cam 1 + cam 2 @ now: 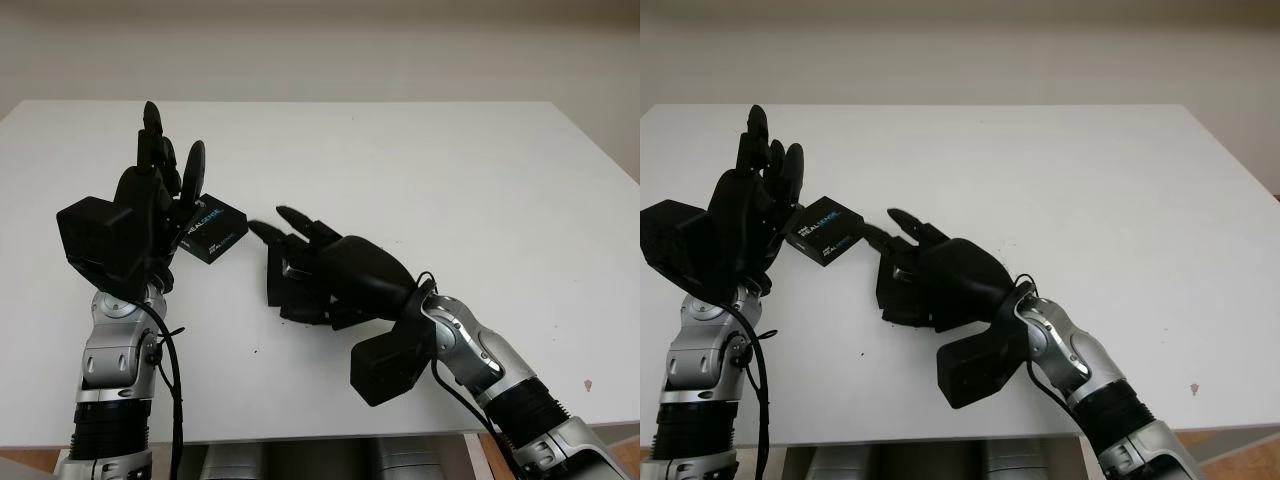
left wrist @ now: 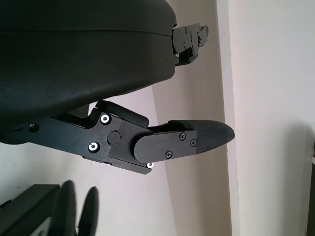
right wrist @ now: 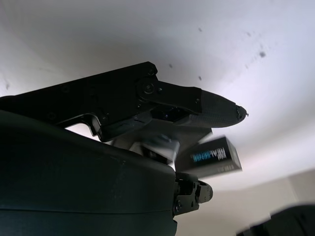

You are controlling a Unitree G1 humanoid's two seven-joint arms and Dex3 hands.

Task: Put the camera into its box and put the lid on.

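The right hand's (image 1: pixel 330 275) fingers (image 1: pixel 298 218) curl over a black box (image 1: pixel 290 290) on the white table (image 1: pixel 450 180), near its front middle. The left hand (image 1: pixel 150 200) is held nearly level, open, fingers (image 1: pixel 152 130) pointing forward, just beside a small black printed lid (image 1: pixel 212 228) lying on the table at left. Wide bare tabletop stretches right and back toward a pale wall (image 1: pixel 320 45). Both forearms rise from the front edge.

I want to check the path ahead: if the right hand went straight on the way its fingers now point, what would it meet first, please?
Probably the lid printed REALSENSE, lying just beyond the right hand, whose fingers point up-left toward it over the black box. Depth is unclear.
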